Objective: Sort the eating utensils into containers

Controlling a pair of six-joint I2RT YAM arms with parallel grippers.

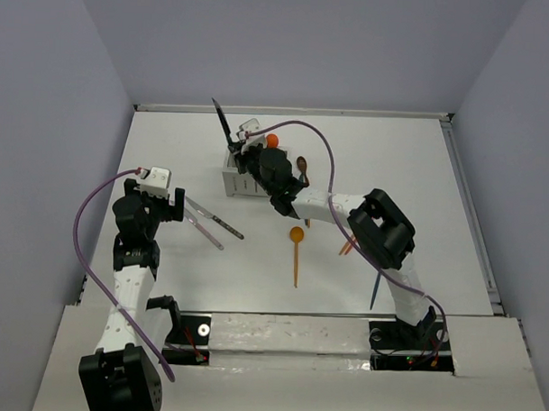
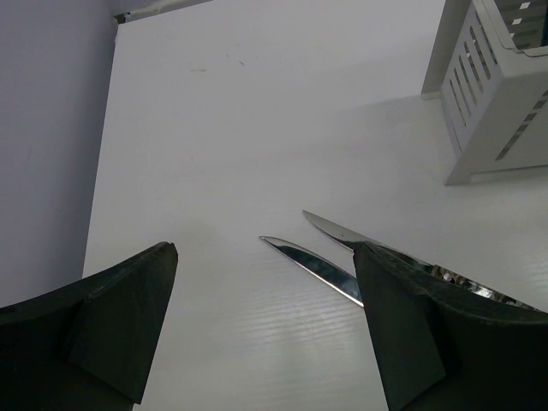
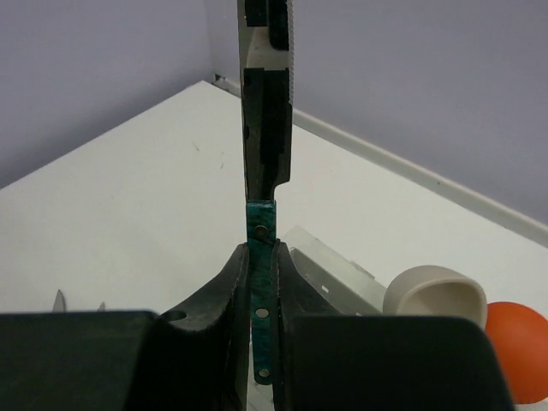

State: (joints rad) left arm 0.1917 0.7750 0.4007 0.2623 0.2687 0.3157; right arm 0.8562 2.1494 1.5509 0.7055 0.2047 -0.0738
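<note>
Desk: I see a white desk (image 1: 168, 148) with pale walls on three sides.
Caddy: a white slotted caddy (image 1: 232, 181) stands at the far middle.
Knives: a pink-handled knife (image 1: 210, 233) and a dark-handled knife (image 1: 230, 229) lie left of centre, blades close together but apart.
Centre: an orange spoon (image 1: 296, 256) lies alone, bowl toward the far side.
Right of caddy: a brown spoon (image 1: 303, 169).
Right side: orange handles (image 1: 347, 246), partly hidden, and a thin blue utensil (image 1: 376, 293) near the front edge; I can't tell its type.
</note>
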